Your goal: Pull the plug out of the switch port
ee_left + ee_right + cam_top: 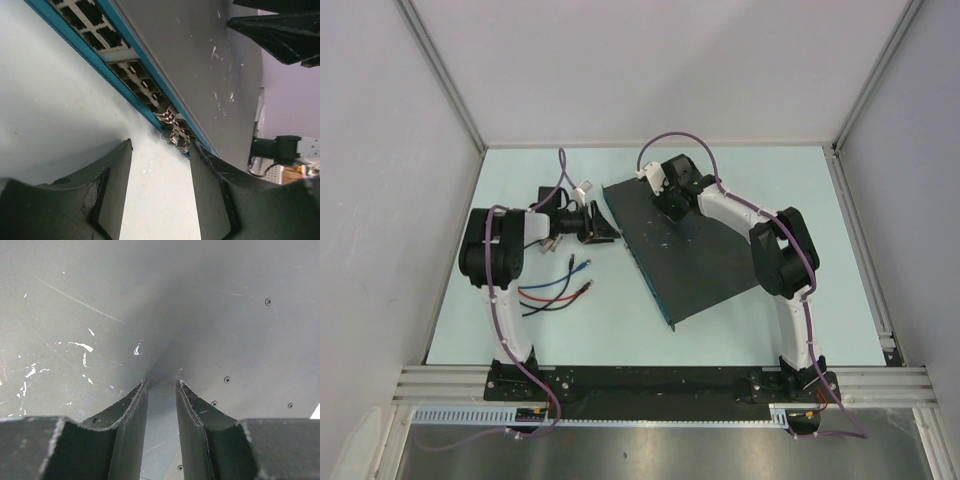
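Observation:
The switch is a flat black scuffed box lying at an angle mid-table, its bluish port edge facing left. In the left wrist view the port row runs diagonally. Small pale metallic bits stick out of it just ahead of my fingers; I cannot tell if they are a plug. My left gripper is open and empty, right by the far half of that edge. My right gripper is narrowly open, its tips resting on the switch's top, holding nothing.
Red, blue and black cables lie loose on the table left of the switch, their plug ends apart from it. Grey walls close in the table on three sides. Purple arm cables loop above the wrists.

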Controlling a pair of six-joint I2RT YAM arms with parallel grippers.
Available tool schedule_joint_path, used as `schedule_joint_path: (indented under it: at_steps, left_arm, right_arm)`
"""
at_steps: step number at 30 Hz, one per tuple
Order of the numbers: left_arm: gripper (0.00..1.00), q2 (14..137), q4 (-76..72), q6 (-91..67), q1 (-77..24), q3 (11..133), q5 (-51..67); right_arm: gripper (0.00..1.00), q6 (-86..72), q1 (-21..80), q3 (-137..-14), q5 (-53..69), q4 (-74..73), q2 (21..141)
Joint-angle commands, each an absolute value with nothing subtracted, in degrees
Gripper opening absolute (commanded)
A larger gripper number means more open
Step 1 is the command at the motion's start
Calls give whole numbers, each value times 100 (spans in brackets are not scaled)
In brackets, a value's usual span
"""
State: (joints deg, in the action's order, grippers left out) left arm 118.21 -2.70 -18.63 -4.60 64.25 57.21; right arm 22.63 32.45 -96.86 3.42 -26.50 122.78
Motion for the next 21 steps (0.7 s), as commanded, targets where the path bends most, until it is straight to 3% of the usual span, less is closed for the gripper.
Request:
schedule_joint_path:
  at_steps: [1,21]
  left_arm:
    - [56,11883,-1458,-2750,-554,6083,5862]
    - [55,11962,-3513,-3506,-993,5282,6389]
  right_arm:
    - [35,2162,3401,-9167,510,-3454,13148]
    - [35,2145,3568,-9150,439,-3516,13061]
